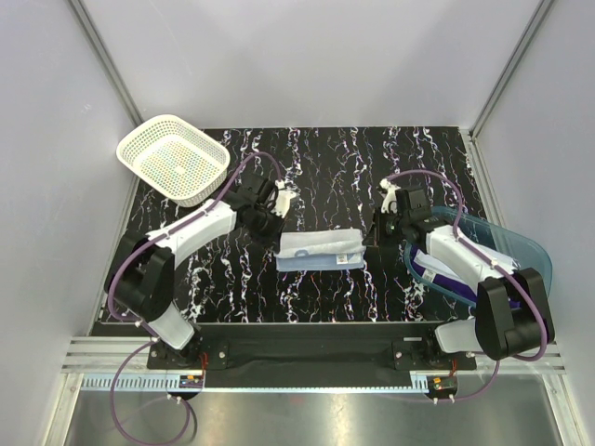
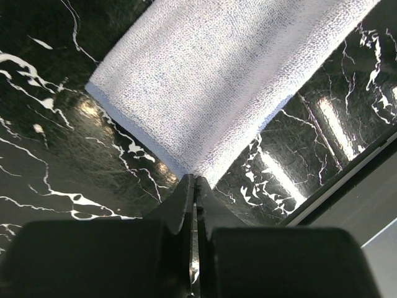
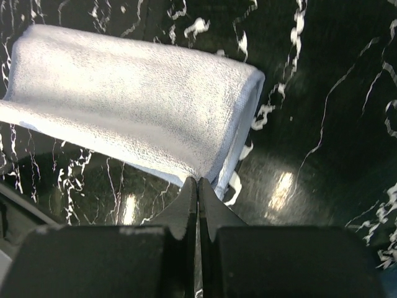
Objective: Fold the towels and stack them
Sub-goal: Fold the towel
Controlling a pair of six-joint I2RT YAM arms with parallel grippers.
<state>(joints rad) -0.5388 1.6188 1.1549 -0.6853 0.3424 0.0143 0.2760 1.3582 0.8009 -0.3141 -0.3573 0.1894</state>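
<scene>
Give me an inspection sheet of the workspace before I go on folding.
surface: black marbled table, nothing spilled seen.
job's things: blue towel mid-table, its top layer held up; purple towel in the tub, partly hidden by the right arm.
clutter: white basket at the far left corner.
grippers: left fingers and right fingers shut, holding its top layer's edge, one at each end of the blue towel.
cables: purple cables looped along both arms, clear of the towel.
surroundings: grey walls, metal frame; nothing else seen.

Light-blue towel [image 1: 319, 250] lies centred, its top layer held up by both grippers; purple towel [image 1: 453, 277] lies well apart, rightward.
</scene>
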